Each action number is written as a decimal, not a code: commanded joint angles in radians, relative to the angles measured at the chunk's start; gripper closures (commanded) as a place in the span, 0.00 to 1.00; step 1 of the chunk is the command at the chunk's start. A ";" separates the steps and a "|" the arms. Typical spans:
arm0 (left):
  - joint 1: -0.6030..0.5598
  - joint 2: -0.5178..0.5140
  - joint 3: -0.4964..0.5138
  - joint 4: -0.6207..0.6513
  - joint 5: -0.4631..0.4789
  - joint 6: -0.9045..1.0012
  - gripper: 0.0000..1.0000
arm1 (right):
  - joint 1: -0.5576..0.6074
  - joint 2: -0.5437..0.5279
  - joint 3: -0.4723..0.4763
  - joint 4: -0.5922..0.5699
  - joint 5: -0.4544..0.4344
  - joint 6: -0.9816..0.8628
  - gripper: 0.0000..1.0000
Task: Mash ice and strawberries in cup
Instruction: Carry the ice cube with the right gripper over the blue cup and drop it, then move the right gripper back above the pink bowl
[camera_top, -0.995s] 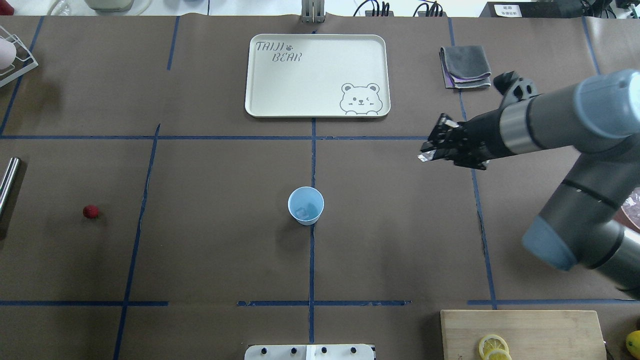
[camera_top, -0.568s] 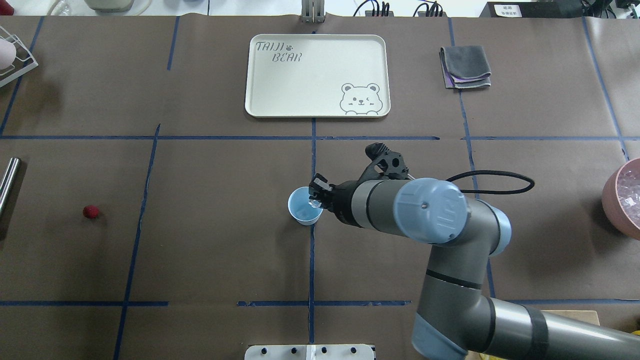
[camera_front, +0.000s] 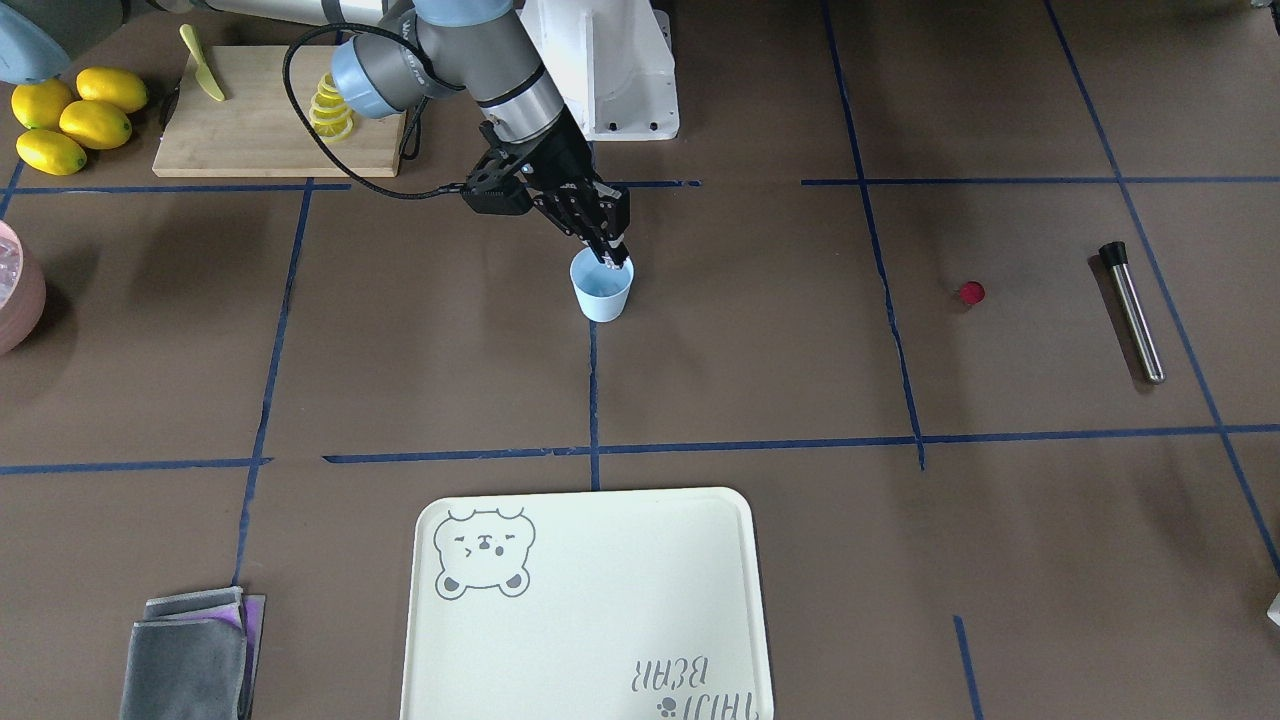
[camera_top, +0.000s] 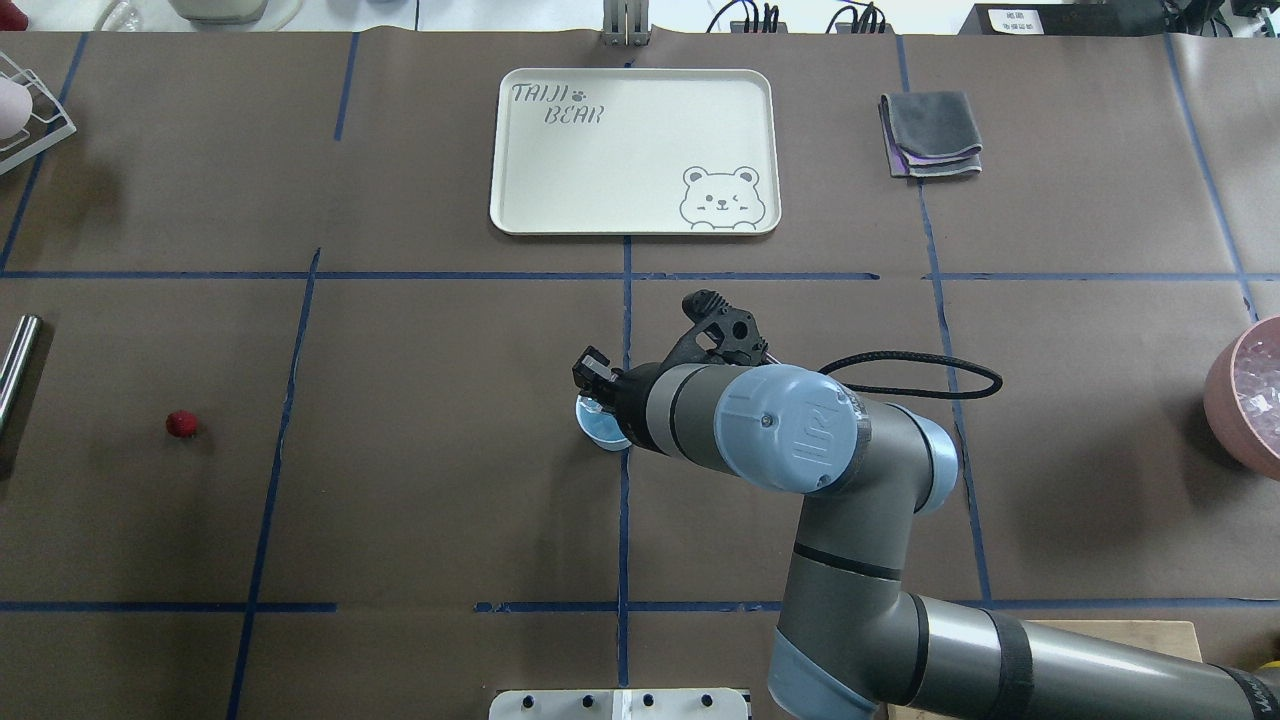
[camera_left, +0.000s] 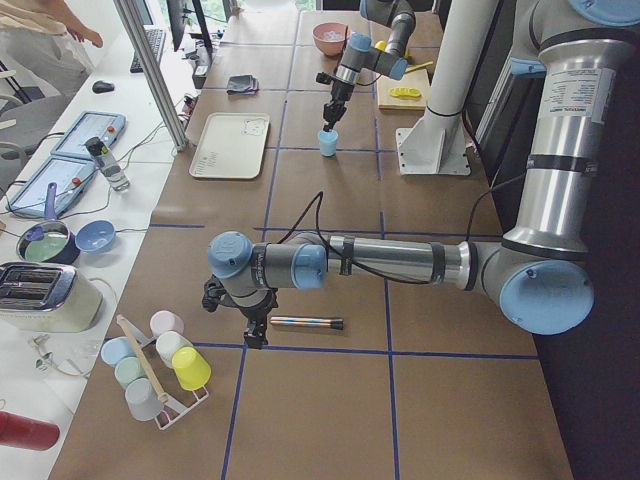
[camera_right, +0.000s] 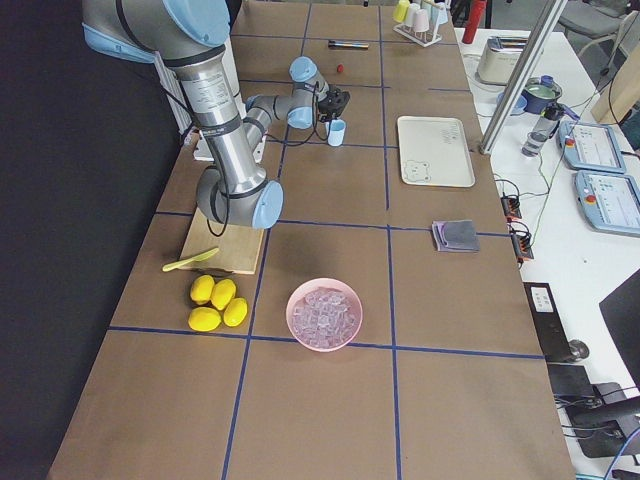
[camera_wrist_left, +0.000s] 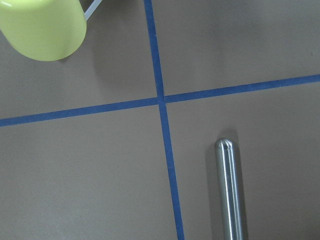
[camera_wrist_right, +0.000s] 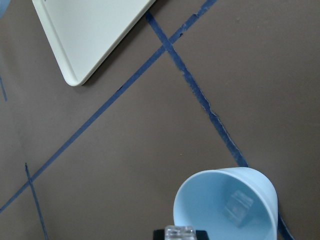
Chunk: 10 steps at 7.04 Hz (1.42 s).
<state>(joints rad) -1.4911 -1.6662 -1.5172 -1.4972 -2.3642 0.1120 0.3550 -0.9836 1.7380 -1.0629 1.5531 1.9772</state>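
The pale-blue cup (camera_top: 600, 428) stands at the table's middle; it also shows in the front view (camera_front: 602, 290) and the right wrist view (camera_wrist_right: 225, 205). One clear ice lump (camera_wrist_right: 237, 207) lies inside it. My right gripper (camera_front: 613, 258) hangs over the cup's rim, shut on another ice lump (camera_wrist_right: 180, 232). The dark-red strawberry (camera_top: 181, 423) lies alone far to the left of the cup. My left gripper (camera_left: 255, 335) shows only in the exterior left view, beside a metal rod (camera_left: 305, 323); I cannot tell whether it is open or shut.
A pink bowl of ice (camera_top: 1250, 390) stands at the right edge. A white tray (camera_top: 634, 150) and a folded grey cloth (camera_top: 930, 133) lie at the back. A cutting board with lemon slices (camera_front: 260, 110) and whole lemons (camera_front: 70, 115) sit near the robot's base.
My right arm swung in from the right with the ice lump and now reaches over the cup's mouth. The strawberry and the cup have not moved.
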 joint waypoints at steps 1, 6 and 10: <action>0.000 0.000 -0.001 0.000 0.000 0.000 0.00 | 0.002 -0.007 0.000 -0.002 0.001 -0.001 0.49; -0.001 0.002 -0.006 0.000 0.000 -0.002 0.00 | 0.143 -0.278 0.225 -0.025 0.162 -0.062 0.04; -0.002 0.019 -0.008 0.000 -0.001 0.000 0.00 | 0.501 -0.701 0.328 -0.002 0.572 -0.659 0.01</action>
<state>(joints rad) -1.4925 -1.6518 -1.5240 -1.4971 -2.3641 0.1123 0.7276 -1.5680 2.0581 -1.0709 1.9965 1.5238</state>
